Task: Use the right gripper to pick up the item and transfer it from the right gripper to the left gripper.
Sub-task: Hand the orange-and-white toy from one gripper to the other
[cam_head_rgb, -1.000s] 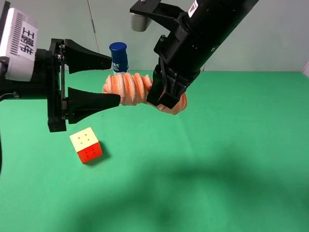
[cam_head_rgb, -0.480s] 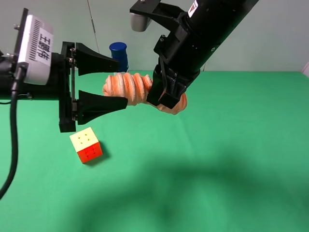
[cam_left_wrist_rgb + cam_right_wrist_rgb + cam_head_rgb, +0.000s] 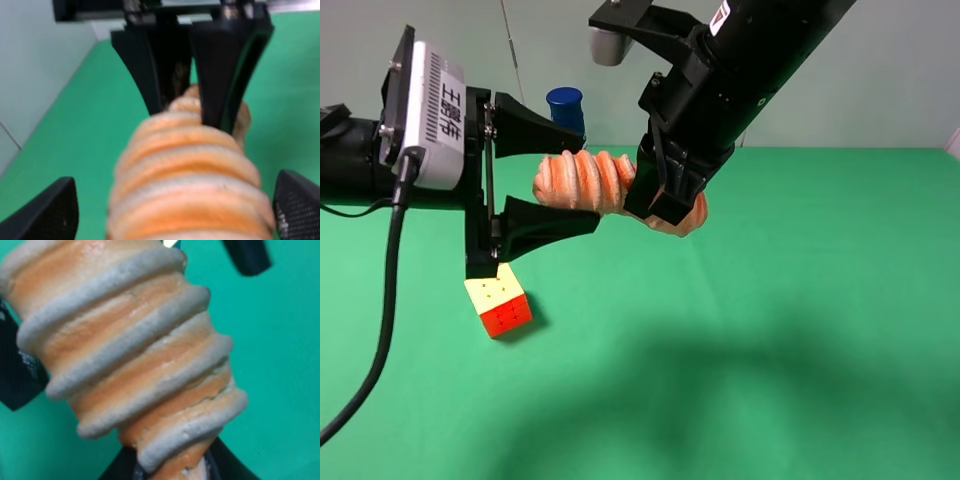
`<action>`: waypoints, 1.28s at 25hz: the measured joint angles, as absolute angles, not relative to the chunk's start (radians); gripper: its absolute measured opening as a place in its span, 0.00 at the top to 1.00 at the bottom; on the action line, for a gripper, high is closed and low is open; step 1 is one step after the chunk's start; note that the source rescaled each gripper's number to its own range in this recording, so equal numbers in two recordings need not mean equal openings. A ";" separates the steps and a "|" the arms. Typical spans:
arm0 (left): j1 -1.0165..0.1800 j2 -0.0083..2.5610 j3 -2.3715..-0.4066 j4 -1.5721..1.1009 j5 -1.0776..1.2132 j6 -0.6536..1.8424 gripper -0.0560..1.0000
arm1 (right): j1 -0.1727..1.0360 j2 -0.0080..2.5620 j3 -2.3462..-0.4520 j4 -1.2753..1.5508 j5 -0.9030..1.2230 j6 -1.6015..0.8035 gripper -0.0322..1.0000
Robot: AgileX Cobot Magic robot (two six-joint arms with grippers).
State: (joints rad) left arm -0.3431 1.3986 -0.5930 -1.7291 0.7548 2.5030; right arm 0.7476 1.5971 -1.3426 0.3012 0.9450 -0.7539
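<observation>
The item (image 3: 582, 180), an orange-pink ribbed roll, hangs level above the green table. My right gripper (image 3: 660, 200) is shut on its right part. My left gripper (image 3: 591, 182) is open, with one finger above and one finger below the item's left end, apart from it. In the left wrist view the item (image 3: 185, 175) fills the middle between my open left fingertips (image 3: 47, 210), with the right gripper's fingers (image 3: 225, 65) closed on it beyond. In the right wrist view the item (image 3: 125, 340) fills the frame, and the fingers holding it are mostly hidden.
A yellow-red puzzle cube (image 3: 498, 300) lies on the green table (image 3: 800, 330) just under the left gripper. A blue-capped blue bottle (image 3: 566, 112) stands behind the item. The left arm's black cable (image 3: 380, 330) hangs down at the left.
My left gripper has moved right, still open, so its fingers now straddle the item's left end. The right arm and the item have not moved.
</observation>
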 joint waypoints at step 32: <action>-0.393 1.503 -0.656 -1.729 0.751 2.530 0.67 | 0.748 1.597 -1.343 0.293 0.952 -0.755 0.97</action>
